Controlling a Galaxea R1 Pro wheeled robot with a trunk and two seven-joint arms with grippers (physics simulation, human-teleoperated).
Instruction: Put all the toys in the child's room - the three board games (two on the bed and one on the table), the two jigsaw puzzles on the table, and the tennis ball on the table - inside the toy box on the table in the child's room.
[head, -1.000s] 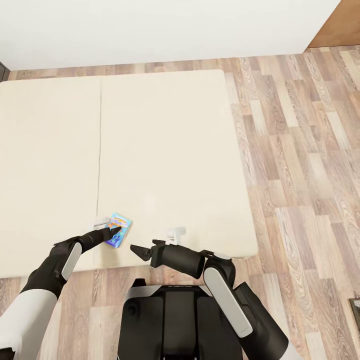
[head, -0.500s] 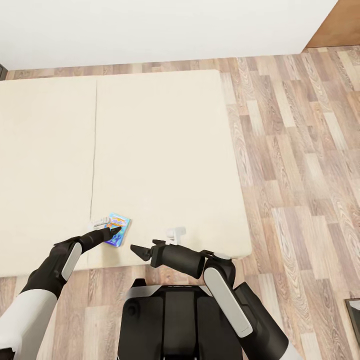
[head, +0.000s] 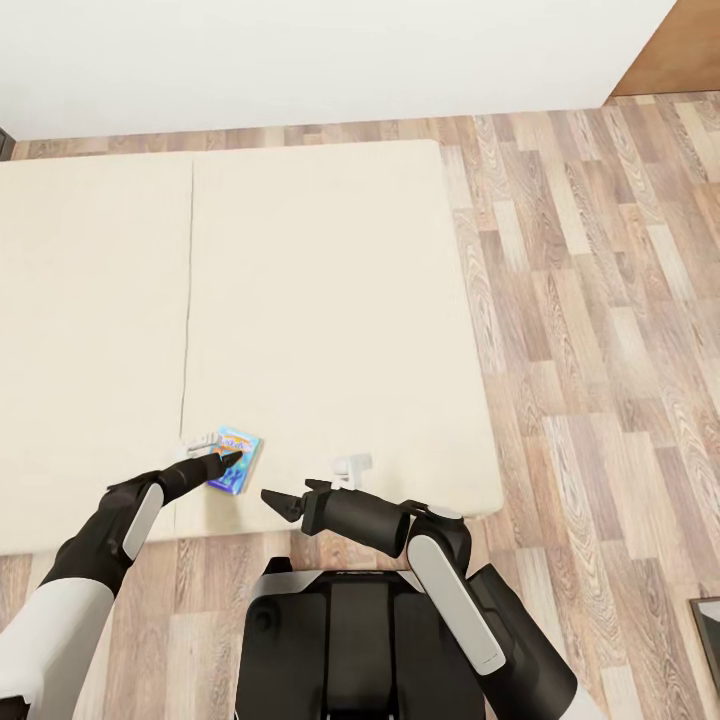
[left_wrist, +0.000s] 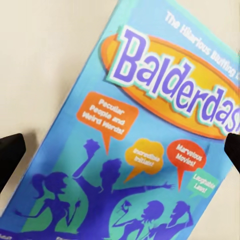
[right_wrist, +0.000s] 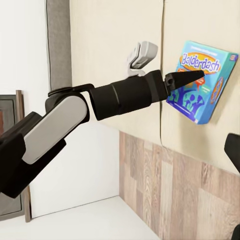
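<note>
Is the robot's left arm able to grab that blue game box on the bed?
Probably yes. The left claw hangs open right over the blue Balderdash game box, which lies flat on the cream mattress with nothing between them.

The cream bed (head: 320, 300) carries one blue game box (head: 236, 458), apparently lying flat

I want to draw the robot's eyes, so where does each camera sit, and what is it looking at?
Head view: up on the robot's head, looking down over the bed; both arms, the left gripper, the right gripper and the trunk show.
Left wrist view: on the left arm, facing the game box close up; dark fingertips show at the edges.
Right wrist view: on the right arm, facing sideways at the left arm, whose gripper hovers at the game box.
All three views share the blue game box.
</note>
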